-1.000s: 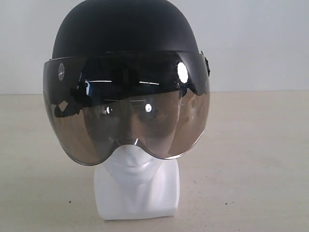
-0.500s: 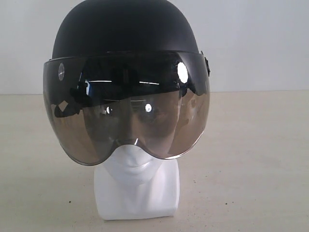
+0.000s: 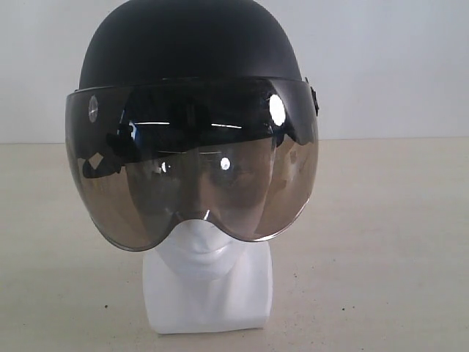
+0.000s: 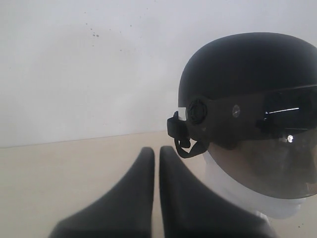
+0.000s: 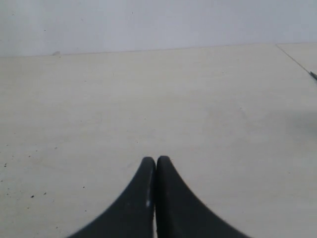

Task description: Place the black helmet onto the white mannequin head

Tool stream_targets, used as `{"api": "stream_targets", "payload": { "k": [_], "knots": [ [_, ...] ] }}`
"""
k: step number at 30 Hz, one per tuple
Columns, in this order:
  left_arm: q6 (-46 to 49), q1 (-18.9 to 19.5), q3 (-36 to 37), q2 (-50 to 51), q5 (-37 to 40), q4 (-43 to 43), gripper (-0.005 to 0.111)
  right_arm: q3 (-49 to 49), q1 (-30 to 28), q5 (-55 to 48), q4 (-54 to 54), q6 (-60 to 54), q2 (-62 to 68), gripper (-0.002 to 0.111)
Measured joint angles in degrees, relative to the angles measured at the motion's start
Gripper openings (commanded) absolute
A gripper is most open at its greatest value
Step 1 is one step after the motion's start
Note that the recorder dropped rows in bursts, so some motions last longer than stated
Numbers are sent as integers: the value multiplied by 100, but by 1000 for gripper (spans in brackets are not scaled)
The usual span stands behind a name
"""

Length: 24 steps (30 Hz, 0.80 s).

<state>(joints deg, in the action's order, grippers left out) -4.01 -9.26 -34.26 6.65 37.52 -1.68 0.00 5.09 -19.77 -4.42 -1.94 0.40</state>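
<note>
Both left gripper and right gripper hang closed.

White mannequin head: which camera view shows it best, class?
The exterior view: the white mannequin head faces the camera, chin, neck and block base clear below the black helmet. The left wrist view shows only its jaw and neck from the side. The right wrist view shows none of it.
</note>
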Motion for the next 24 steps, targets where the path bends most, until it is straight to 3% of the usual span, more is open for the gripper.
{"api": "stream_targets", "payload": {
  "k": [17,24],
  "knots": [
    [13,0,3,0,0,43,5,0,0,0,0,0,0,0],
    [218,0,703,0,-640,224,5,0,0,0,0,13,0,0]
  ]
}}
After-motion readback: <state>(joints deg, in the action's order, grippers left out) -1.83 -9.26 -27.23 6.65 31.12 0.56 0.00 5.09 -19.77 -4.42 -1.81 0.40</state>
